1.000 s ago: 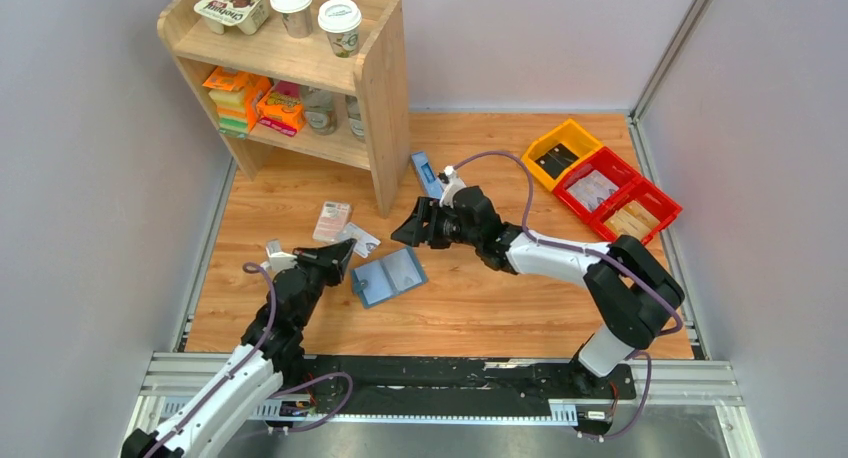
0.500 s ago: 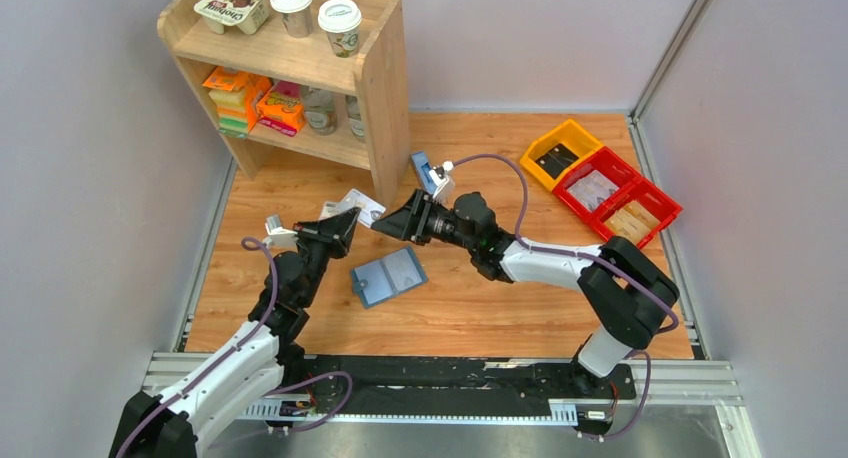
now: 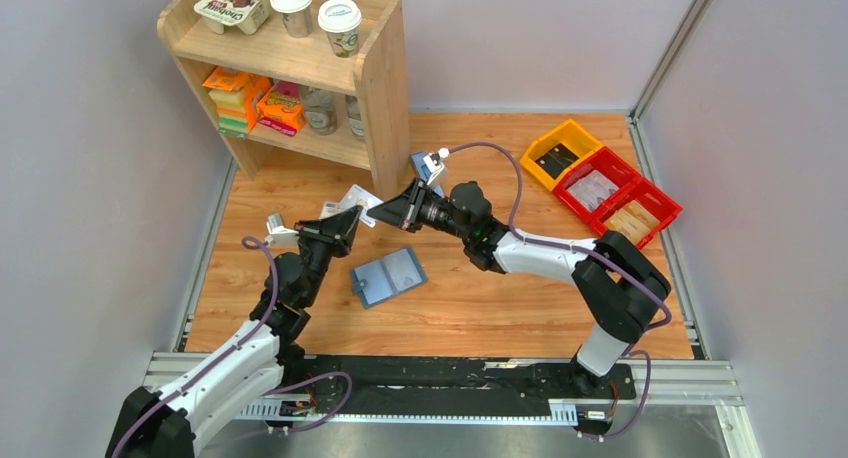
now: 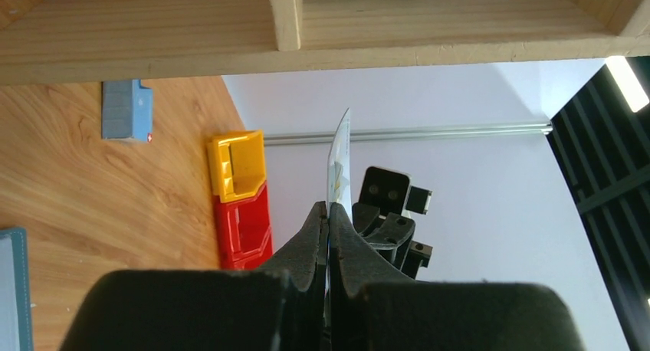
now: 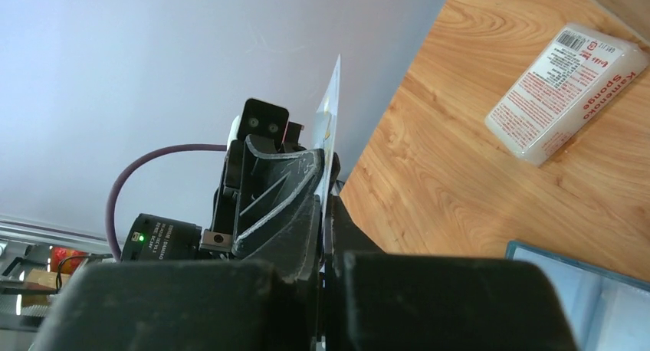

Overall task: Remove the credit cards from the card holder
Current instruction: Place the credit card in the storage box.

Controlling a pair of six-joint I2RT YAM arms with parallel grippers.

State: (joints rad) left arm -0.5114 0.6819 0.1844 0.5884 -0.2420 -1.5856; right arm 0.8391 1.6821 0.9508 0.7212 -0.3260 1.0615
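The teal card holder (image 3: pixel 388 276) lies open and flat on the wooden table; a corner of the card holder (image 5: pixel 590 290) shows in the right wrist view. A pale credit card (image 3: pixel 358 199) is held up in the air to its upper left. My left gripper (image 3: pixel 349 218) is shut on the card's lower-left end, and the card (image 4: pixel 340 159) stands edge-on out of its fingers. My right gripper (image 3: pixel 376 214) is shut on the same card (image 5: pixel 330 125) from the opposite side. The two grippers meet tip to tip. The holder's pockets look pale; I cannot tell whether cards are inside.
A wooden shelf unit (image 3: pixel 375 88) with cups and packs stands just behind the grippers. A pink-and-white sponge pack (image 5: pixel 567 90) lies on the table under the left gripper. A narrow blue box (image 4: pixel 126 109) lies by the shelf. Yellow and red bins (image 3: pixel 600 178) sit at the right.
My left gripper rose off the table with the card. My right gripper swung left to meet it, and its open jaws shut on the card's other end.
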